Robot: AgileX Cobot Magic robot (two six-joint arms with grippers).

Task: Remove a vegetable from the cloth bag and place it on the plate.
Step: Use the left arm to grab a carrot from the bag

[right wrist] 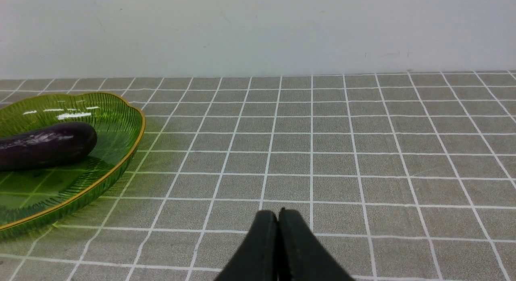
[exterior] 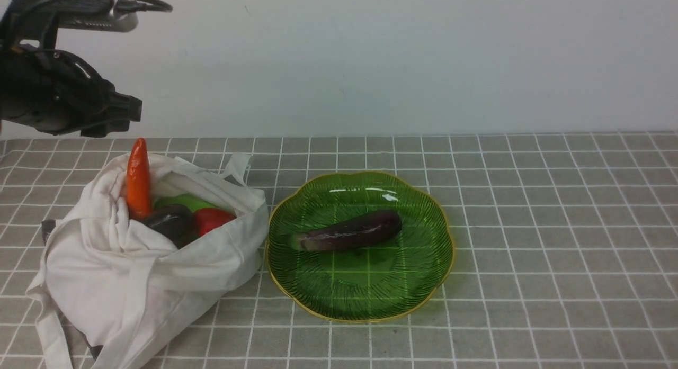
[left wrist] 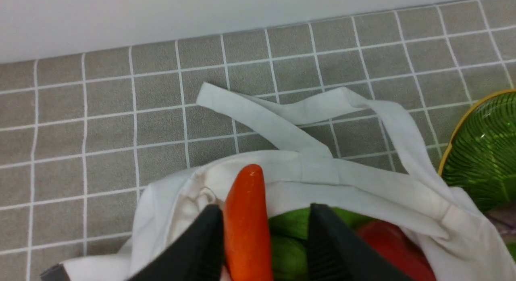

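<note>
The orange vegetable (exterior: 139, 178) stands upright in the open white cloth bag (exterior: 132, 284) at the front left, its tip above the bag's edge. In the left wrist view my left gripper (left wrist: 265, 210) is open, with the orange vegetable (left wrist: 246, 220) still below its jaws. The green glass plate (exterior: 365, 295) sits right of the bag and holds a dark purple eggplant (exterior: 347, 231). My right gripper (right wrist: 278, 212) is shut and empty, low over the table beside the plate (right wrist: 121, 160).
The bag also holds a red vegetable (exterior: 212, 219), a green one (exterior: 185, 201) and a dark purple one (exterior: 169, 221). A bag strap (left wrist: 282, 123) lies on the tiled cloth behind the bag. A white wall bounds the table at the back.
</note>
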